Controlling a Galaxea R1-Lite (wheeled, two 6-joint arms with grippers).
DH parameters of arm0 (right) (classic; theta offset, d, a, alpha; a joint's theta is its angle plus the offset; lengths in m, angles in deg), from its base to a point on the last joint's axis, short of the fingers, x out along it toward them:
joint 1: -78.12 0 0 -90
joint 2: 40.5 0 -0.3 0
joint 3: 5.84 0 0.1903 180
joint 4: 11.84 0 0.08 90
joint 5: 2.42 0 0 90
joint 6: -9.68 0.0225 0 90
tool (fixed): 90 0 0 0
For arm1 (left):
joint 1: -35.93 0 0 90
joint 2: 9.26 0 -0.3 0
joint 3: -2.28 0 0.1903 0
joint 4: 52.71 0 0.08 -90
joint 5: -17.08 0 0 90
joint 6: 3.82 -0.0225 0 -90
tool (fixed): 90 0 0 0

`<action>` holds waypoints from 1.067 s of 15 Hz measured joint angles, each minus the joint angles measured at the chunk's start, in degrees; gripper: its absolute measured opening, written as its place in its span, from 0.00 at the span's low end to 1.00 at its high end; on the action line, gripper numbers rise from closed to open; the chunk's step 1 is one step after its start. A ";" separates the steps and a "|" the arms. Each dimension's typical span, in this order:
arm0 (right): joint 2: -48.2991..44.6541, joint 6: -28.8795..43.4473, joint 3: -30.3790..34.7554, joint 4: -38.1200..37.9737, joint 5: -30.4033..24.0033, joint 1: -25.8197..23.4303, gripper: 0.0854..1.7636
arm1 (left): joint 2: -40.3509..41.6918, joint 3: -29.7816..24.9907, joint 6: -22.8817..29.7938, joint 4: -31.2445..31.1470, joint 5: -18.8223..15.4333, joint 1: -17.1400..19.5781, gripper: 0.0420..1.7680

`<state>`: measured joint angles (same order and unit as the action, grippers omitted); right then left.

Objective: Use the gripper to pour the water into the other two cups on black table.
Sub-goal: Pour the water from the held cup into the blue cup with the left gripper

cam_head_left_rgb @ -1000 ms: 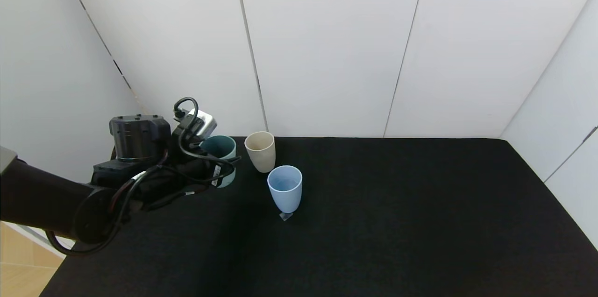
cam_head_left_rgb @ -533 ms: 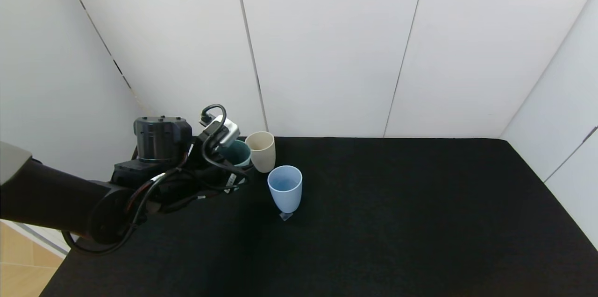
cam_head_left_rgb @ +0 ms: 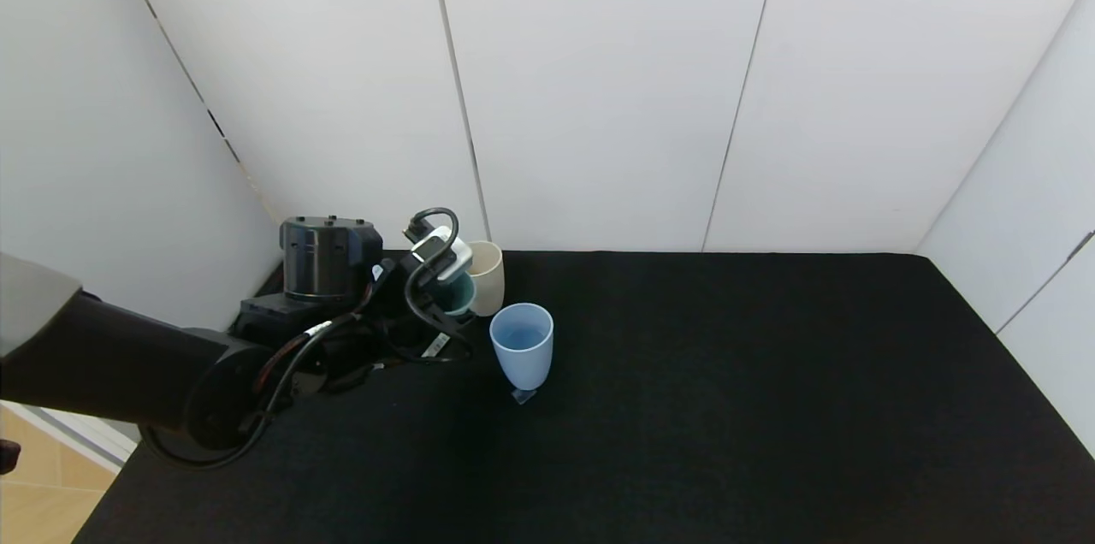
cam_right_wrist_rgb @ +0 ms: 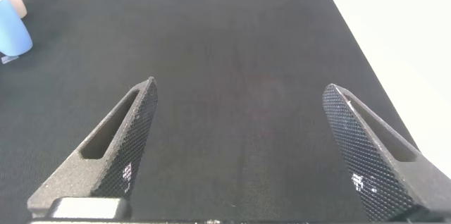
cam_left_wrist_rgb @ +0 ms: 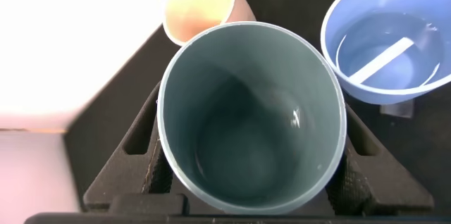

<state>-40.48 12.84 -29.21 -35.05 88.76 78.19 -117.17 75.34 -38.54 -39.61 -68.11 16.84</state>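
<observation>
Left gripper (cam_left_wrist_rgb: 250, 175) near desk's (cam_head_left_rgb: 727, 407) far-left corner, jaws clamped on teal cup (cam_left_wrist_rgb: 250, 115), held beside cream cup (cam_head_left_rgb: 488, 274); blue cup (cam_head_left_rgb: 522, 345) just nearer. Right gripper (cam_right_wrist_rgb: 246, 146) jaws spread wide, holding nothing.

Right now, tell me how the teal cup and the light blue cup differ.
The teal cup is clamped between the left gripper's fingers beside the beige cup; the light blue cup stands free on the black table. The teal cup's mouth looks wider than the light blue cup's. The left wrist view shows water in both. Both are handleless tumblers.
</observation>
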 joint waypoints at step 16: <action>0.00 0.00 0.00 0.00 0.00 0.00 0.97 | -0.83 1.93 -15.34 -0.02 12.00 -6.01 0.66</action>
<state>-40.48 12.84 -29.21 -35.05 88.76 78.19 -118.00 77.26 -53.88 -39.63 -56.11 10.83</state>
